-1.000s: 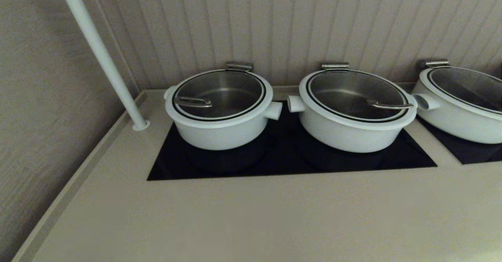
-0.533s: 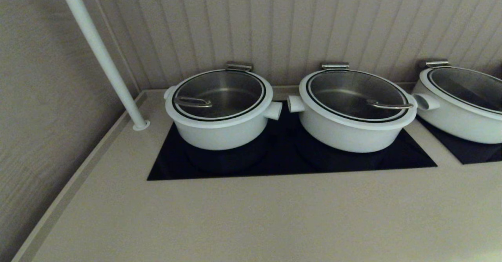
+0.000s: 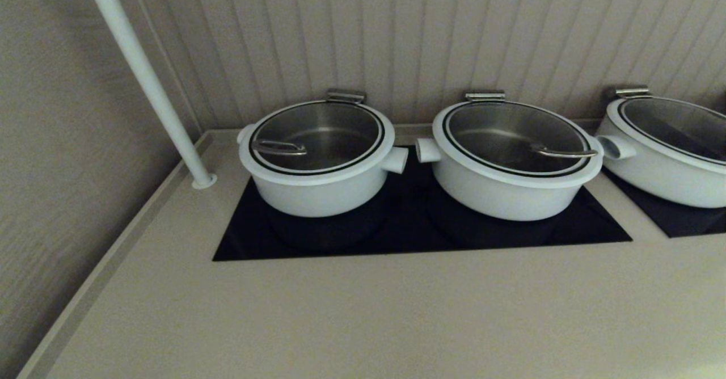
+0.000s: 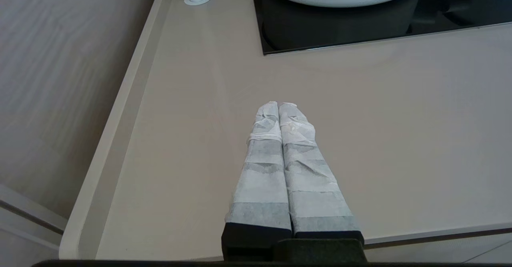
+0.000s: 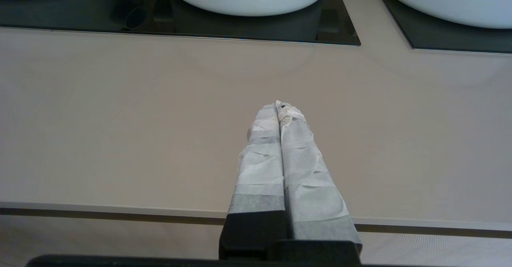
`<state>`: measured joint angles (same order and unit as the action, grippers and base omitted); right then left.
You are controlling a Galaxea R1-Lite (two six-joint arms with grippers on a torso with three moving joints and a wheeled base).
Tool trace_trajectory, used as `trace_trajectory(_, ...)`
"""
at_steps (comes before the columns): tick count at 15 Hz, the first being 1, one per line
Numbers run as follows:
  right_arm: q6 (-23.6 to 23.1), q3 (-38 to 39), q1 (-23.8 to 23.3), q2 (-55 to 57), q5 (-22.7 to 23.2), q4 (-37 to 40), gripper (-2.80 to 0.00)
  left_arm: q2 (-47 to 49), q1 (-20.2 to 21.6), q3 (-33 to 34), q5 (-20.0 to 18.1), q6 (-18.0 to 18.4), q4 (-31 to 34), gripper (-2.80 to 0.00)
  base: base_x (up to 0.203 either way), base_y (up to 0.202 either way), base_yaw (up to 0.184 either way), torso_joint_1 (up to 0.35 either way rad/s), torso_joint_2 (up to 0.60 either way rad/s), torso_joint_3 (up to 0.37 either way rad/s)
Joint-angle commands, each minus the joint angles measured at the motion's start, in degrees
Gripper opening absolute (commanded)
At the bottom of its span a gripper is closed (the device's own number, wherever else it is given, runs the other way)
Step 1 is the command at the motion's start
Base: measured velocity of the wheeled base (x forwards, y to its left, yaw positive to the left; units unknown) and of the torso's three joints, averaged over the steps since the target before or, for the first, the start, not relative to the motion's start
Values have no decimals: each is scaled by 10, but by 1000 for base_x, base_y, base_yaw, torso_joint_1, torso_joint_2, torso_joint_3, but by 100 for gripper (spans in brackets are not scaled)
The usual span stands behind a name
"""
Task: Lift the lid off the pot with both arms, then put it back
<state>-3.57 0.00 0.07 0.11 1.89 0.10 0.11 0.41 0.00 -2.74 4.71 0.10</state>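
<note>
I see a white pole (image 3: 148, 81) at about 10 o'clock, standing on the beige counter (image 3: 363, 311). Next to it, at about 11 o'clock, the pot (image 3: 317, 183) sits on the black cooktop (image 3: 408, 231), and the lid (image 3: 316, 137) rests flat on top of it, with its wire handle on the left side. A wider pot (image 3: 510, 189) is just beside it at about 1 o'clock, and another wide pot (image 3: 663, 163) sits at 2 o'clock on its own black cooktop. My left gripper (image 4: 278, 105) hangs low over the counter near the front edge, well apart from the pot, with its taped fingers (image 4: 264, 159) pressed together on nothing. My right gripper (image 5: 279, 106) does the same, pinched together and empty
</note>
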Motion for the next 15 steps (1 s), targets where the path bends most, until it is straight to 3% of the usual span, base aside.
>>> trace_trajectory(1,0,0,0,0,0,0,-280,0,0,0,0,0,0,-280,0,0,0,0,0,0)
trace_trajectory(15,0,0,0,0,0,0,-280,0,0,0,0,0,0,-280,0,0,0,0,0,0)
